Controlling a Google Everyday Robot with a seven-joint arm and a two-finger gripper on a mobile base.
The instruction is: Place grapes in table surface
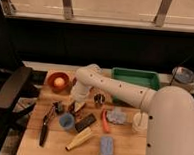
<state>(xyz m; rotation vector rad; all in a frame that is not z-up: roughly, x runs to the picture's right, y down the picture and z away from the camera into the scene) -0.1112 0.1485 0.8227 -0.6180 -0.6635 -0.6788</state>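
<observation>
My gripper (76,106) points down at the end of the white arm, low over the light-brown wooden table surface (126,144), left of centre. It is just above a blue cup (66,121) and a dark block (85,122). I cannot make out the grapes as a clear bunch. A small dark lump (58,108) lies just left of the gripper, and I cannot tell what it is. Anything at the gripper's tip is too blurry to make out.
A red bowl (57,82) with a yellow item sits back left. A green tray (135,77) is at the back right, with a metal cup (99,98) near it. In front lie a black tool (47,123), banana (80,139), blue sponge (106,147), orange piece (105,121), grey cloth (118,116) and white cup (139,122).
</observation>
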